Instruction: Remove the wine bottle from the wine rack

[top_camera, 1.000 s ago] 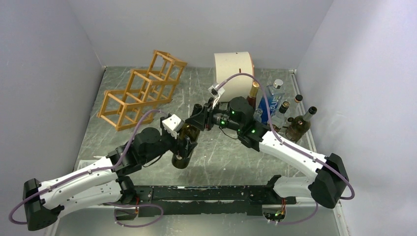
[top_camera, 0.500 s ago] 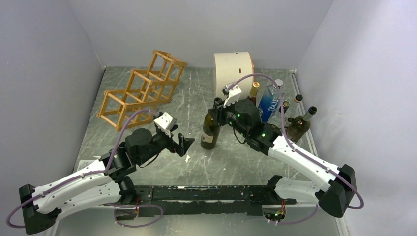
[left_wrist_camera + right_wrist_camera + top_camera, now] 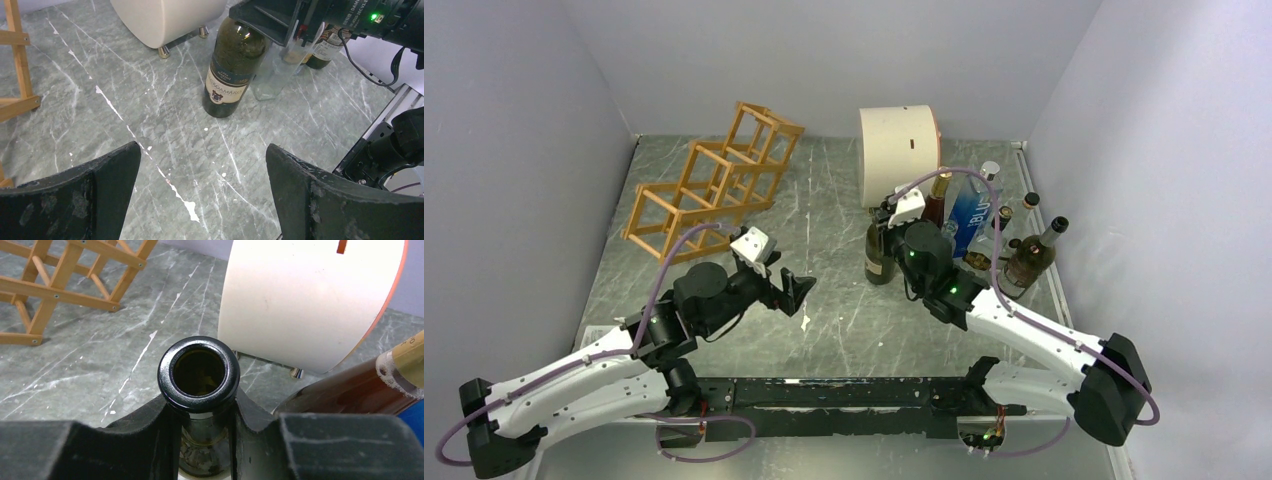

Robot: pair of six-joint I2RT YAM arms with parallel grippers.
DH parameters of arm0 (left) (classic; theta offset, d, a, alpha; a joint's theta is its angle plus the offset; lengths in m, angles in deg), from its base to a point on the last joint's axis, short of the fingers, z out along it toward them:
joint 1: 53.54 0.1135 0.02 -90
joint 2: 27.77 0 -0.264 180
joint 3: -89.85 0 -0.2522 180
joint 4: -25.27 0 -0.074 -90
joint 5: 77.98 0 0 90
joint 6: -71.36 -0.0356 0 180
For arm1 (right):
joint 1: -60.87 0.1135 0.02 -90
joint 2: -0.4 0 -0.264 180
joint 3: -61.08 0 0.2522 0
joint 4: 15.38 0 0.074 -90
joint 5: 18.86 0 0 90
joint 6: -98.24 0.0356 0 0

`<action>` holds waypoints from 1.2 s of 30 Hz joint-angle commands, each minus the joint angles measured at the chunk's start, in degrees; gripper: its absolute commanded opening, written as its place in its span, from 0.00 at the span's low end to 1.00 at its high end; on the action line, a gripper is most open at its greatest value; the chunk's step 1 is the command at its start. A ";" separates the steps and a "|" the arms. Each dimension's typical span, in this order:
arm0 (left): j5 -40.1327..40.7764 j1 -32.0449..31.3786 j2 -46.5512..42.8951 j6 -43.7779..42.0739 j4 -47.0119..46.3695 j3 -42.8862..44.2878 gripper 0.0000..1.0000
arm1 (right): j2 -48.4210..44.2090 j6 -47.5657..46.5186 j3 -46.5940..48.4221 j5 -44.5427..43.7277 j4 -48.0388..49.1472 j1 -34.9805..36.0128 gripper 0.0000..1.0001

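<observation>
Dark green glass wine bottle [image 3: 880, 262] stands upright on the grey marbled bench [image 3: 844, 315], centre-right of the top view, well apart from the orange-brown wooden stick wine rack [image 3: 709, 185] at upper left. Right gripper [image 3: 200, 412] pinches its neck under the lip, probably steadying it for set-down. Left gripper [image 3: 200, 195] is spread wide and empty, centre-left.

You had plain pale grey walls [image 3: 824, 60] closing three sides of a grey-green marbled tabletop [image 3: 824, 200] (white veins throughout).
</observation>
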 commanded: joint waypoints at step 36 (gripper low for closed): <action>-14.27 40.20 6.50 -7.03 0.82 16.77 0.99 | -4.43 2.30 20.99 0.70 -16.58 -4.03 1.00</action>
